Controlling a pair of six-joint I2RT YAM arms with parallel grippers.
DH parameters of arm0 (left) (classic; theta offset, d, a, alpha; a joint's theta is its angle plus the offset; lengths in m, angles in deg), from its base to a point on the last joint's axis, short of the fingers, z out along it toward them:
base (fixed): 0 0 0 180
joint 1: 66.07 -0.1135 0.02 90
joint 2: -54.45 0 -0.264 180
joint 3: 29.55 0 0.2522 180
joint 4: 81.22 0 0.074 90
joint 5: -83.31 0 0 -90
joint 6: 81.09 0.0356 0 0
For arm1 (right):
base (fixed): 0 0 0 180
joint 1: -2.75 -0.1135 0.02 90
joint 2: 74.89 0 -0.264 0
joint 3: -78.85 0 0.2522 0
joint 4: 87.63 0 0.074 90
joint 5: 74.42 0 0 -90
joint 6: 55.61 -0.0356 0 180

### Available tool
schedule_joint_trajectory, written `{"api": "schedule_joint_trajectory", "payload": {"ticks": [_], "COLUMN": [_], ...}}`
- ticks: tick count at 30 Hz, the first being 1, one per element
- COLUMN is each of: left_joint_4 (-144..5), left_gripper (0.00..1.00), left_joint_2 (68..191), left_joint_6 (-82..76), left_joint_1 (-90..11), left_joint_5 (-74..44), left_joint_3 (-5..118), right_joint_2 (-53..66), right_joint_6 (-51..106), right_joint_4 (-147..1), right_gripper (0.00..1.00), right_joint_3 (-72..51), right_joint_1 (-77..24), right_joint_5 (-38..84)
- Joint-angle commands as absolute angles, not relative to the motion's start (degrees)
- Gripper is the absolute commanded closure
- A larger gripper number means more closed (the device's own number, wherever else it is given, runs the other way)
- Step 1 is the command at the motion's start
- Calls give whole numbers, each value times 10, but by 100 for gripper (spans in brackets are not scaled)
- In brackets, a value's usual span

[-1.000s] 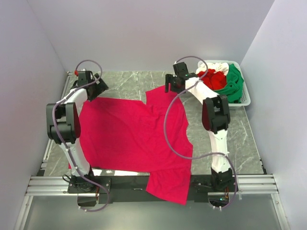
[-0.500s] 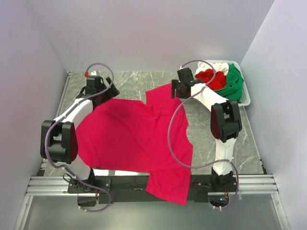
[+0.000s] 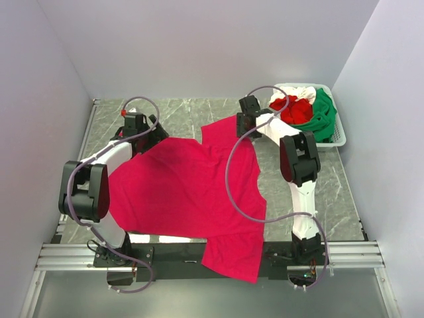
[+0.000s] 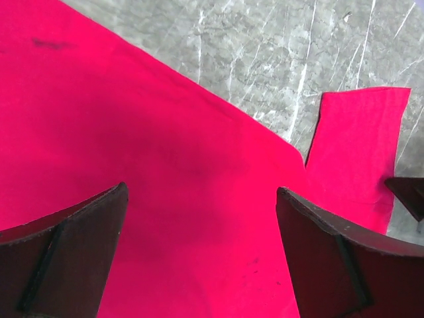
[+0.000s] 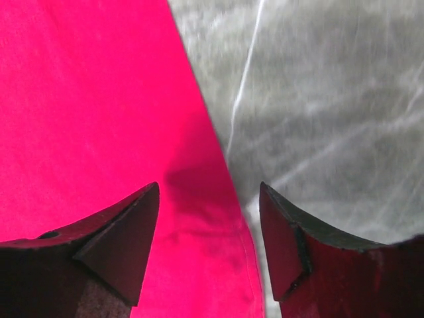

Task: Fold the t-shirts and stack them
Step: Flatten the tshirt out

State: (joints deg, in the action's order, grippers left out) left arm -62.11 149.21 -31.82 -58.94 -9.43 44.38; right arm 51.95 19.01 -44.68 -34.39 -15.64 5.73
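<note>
Jaws apart; t-shirts [image 3: 299, 110] in basket [image 3: 338, 136]

Bare table [image 4: 298, 53] is left open ahead of the left gripper [image 4: 202, 192], with only the flat crimson t-shirt [image 4: 132, 152] spread beneath it. Right of the right gripper [image 5: 209, 187], passage is closed off by the white basket [image 3: 329, 143].

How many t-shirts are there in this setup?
4 by colour: a crimson t-shirt spread on the table, plus a red shirt, a green shirt and a white shirt heaped in the basket at the far right. More may be buried there.
</note>
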Motion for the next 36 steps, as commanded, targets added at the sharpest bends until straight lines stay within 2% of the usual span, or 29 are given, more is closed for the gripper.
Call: {"api": "schedule_joint_trajectory", "payload": {"ticks": [1, 8, 15, 23, 29, 36], "left_joint_4": [-661, -659, -654, -645, -639, -654], "left_gripper": [1, 1, 1, 1, 1, 1], "left_joint_2": [1498, 1497, 1487, 1474, 1496, 1555], "left_joint_6": [-341, -345, -340, -329, -317, -313], "left_joint_1": [-583, -583, -583, -583, -583, -584], "left_joint_5": [-108, -99, -91, -83, -71, -69], "left_joint_3": [442, 452, 444, 449, 449, 463], "right_joint_2": [539, 565, 586, 604, 618, 661], "right_joint_6": [186, 173, 174, 174, 167, 165], "right_joint_4": [-431, -413, -382, -367, -364, -339], "right_gripper": [34, 41, 59, 100, 100, 100], "right_joint_3": [-394, -414, -450, -483, -522, -629], "right_joint_1": [-152, -149, -143, -132, -122, -108], "right_joint_5": [39, 52, 64, 78, 80, 81]}}
